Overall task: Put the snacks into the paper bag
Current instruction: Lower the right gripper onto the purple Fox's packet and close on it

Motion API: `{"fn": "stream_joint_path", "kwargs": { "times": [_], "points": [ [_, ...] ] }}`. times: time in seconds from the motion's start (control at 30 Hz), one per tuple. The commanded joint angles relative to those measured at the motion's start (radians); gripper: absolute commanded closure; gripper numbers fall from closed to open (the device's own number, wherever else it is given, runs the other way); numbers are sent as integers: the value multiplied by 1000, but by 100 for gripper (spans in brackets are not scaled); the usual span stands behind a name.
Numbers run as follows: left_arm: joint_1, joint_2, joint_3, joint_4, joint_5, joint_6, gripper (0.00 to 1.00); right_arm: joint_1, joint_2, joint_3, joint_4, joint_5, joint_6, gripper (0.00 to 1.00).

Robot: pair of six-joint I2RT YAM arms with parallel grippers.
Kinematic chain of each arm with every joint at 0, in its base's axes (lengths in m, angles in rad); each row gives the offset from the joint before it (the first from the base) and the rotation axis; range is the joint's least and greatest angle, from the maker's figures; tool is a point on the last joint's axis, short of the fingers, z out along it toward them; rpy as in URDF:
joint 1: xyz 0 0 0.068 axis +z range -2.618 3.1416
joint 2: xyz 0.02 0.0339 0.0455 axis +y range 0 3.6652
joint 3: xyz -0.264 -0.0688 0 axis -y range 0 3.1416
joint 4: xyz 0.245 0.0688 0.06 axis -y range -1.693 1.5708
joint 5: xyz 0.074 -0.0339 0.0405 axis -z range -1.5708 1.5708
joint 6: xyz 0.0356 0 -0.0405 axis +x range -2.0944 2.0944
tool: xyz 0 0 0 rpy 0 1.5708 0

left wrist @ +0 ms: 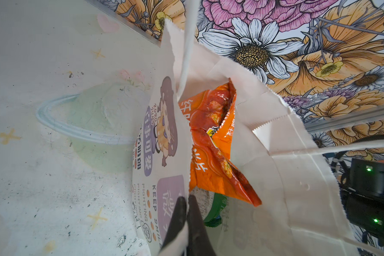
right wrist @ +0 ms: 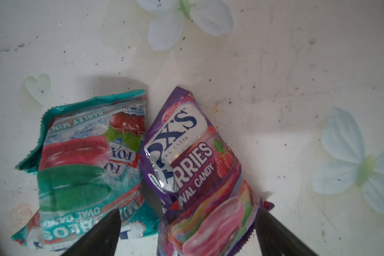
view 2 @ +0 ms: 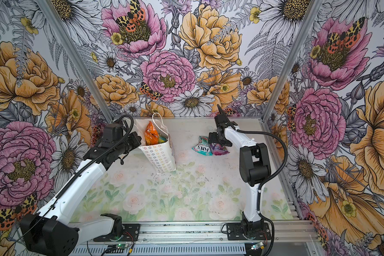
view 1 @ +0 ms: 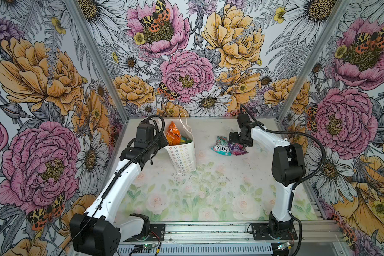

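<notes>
While left gripper (left wrist: 185, 200) pinches paper bag (left wrist: 286, 155), right gripper (right wrist: 187, 212) angles down; jaws wide astride purple packet (right wrist: 186, 159).

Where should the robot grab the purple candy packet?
Grip the purple packet across its narrow width, coming straight down from above. It lies flat on the table, and the open right gripper straddles its end. Mind the teal packet lying close beside it.

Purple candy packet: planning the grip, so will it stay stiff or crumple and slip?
Probably floppy: the purple packet is creased, wrinkled film. Likely slippery, given its glossy glints. A push may also shift the teal packet close beside it.
</notes>
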Motion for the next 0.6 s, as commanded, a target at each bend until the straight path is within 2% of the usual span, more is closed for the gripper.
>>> {"fn": "stream_joint_path", "kwargs": {
  "times": [0.0,0.57],
  "points": [
    [-8,-6,11,34,-22,11,100,-8,17,-7,9,4,-12,5],
    [-1,-10,-25,57,-7,-1,100,-8,95,-18,11,90,-56,10]
  ]
}}
